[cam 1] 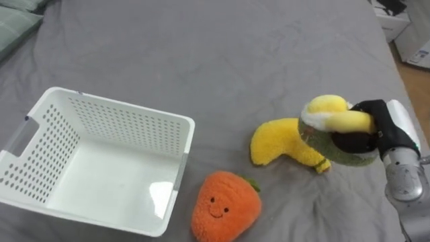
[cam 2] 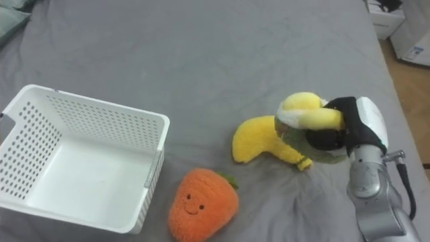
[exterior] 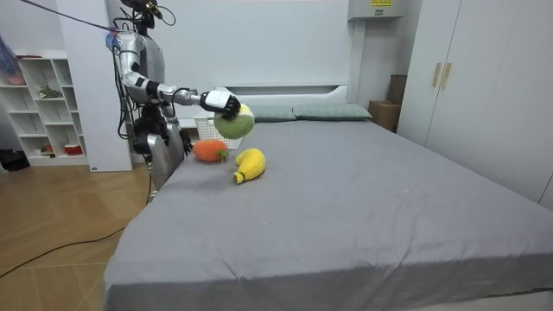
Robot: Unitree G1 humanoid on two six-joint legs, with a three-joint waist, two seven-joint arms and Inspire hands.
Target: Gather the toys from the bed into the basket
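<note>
My right robot hand (cam 1: 381, 126) has its fingers curled round a green-and-yellow plush toy (cam 1: 328, 118). In the room view it is clear of the bed (cam 1: 201, 54), held above the surface.

Key relation: the white perforated basket (cam 1: 121, 124) lies well to my left of that robot hand, open side up, with its near wall facing the toys. Between the two are the yellow banana plush (cam 1: 279, 142), just beside and below the held toy, and the orange carrot plush (cam 1: 225, 205), closer to the basket's corner. Both lie flat on the bed.

The banana's long axis runs roughly left to right, curving toward my robot hand.

My read: the next move is a leftward carry over the banana, keeping height to clear the basket rim, then release inside. No toy is in the basket yet, so two pickups remain after this one.
</note>
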